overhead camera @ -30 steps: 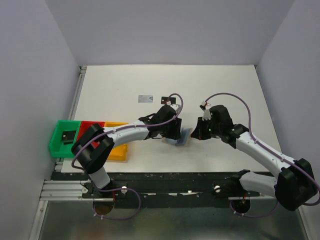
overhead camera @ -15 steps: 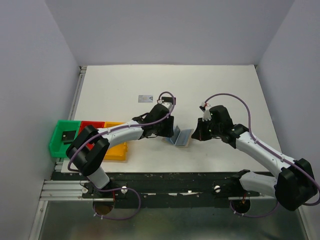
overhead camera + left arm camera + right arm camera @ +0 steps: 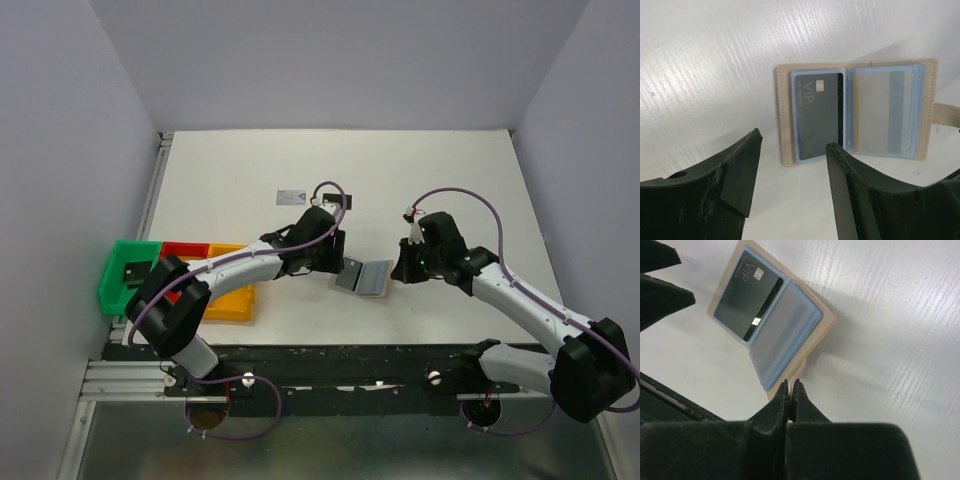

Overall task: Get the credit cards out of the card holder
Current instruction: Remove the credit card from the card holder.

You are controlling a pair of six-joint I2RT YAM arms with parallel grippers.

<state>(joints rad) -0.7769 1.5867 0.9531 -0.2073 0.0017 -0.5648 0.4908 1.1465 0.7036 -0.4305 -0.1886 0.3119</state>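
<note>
While the holder [image 3: 362, 277] lies open flat, a black card [image 3: 817, 115] in its left panel, the left gripper [image 3: 795, 140] hangs released over its left edge. The right gripper [image 3: 791, 386] clenches the tab [image 3: 946, 113] at the right edge. Bare table [image 3: 450, 170] lies beyond.

One credit card [image 3: 817, 115] inside card holder [image 3: 784, 120]

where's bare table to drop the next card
Bare: the far table strip behind the silver card, and the right side past the right arm. Crowded: around the holder between the left gripper and right gripper, and the bins at left.
</note>
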